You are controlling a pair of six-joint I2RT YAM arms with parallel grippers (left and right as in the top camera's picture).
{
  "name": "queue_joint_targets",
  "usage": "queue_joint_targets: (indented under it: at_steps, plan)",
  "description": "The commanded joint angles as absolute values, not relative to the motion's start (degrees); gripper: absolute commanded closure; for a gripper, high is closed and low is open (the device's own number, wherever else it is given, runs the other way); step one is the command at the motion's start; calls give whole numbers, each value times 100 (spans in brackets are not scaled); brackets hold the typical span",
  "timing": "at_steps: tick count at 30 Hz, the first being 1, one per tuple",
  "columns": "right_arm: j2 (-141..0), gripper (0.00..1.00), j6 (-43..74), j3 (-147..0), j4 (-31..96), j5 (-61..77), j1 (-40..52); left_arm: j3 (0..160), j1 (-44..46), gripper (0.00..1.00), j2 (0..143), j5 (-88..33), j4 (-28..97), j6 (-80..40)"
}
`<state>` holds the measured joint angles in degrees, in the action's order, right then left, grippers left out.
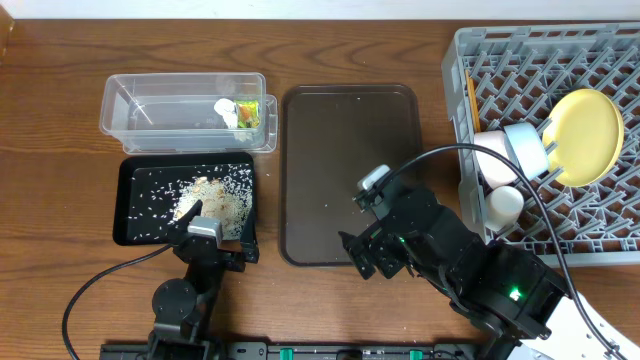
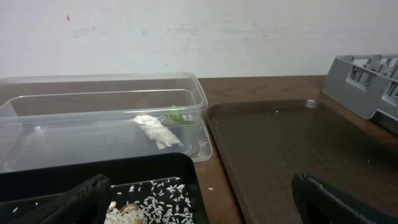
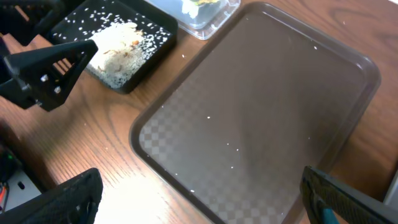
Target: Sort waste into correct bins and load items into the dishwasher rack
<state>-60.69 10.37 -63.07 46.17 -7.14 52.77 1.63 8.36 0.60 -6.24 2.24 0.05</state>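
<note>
Dishwasher rack (image 1: 540, 70) grey plastic lattice; plate (image 1: 585, 137) round, yellow.

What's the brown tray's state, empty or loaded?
Empty of dishes: the brown tray shows a bare surface in the overhead and right wrist views, with only a few white specks on it.

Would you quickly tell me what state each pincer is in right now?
Left pincer: open, holding nothing.
Right pincer: open, holding nothing.

Our left gripper (image 2: 199, 202) hangs low, jaws spread wide and empty. To its right, our right gripper (image 3: 205, 199) tilts downward, jaws equally wide apart.
</note>
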Motion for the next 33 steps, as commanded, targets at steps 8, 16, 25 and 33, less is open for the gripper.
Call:
queue_joint_targets:
  at_steps: [8,16,25,33]
  plan:
    - [-5874,1,-961,-6331,5015,-725,5164,23,816,5,30,-707,333,60]
    - [-4847,1,-1186,-6123,4541,143,3791,23,816,5,30,-707,333,60]
    - [-3146,1,-1184,-4755,4088,1573,1846,23,816,5,30,-707,333,60]
    - [-1417,1,-1184,-3050,3632,1660,1472,23,816,5,30,-707,333,60]
